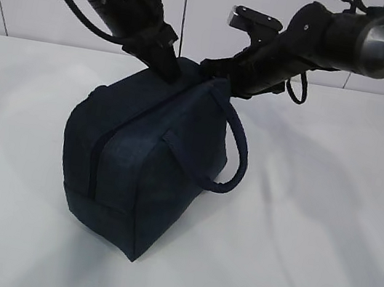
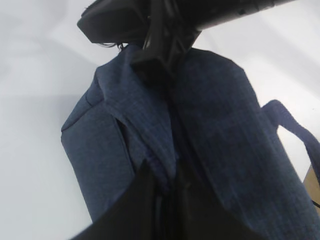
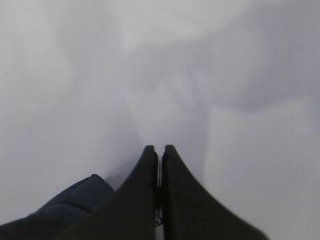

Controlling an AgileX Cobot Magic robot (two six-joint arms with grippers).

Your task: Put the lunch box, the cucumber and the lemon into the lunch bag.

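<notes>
White bench [image 1: 322,246] carries the navy lunch bag [image 1: 143,172] near centre, zipper closed, one loop handle [image 1: 234,154] hanging on its right side. Left tool [image 1: 169,66] is clamped on fabric at the bag's top ridge. Right tool [image 3: 159,155] is pressed closed at the bag's top right; a thin metal bit shows between its tips.
</notes>
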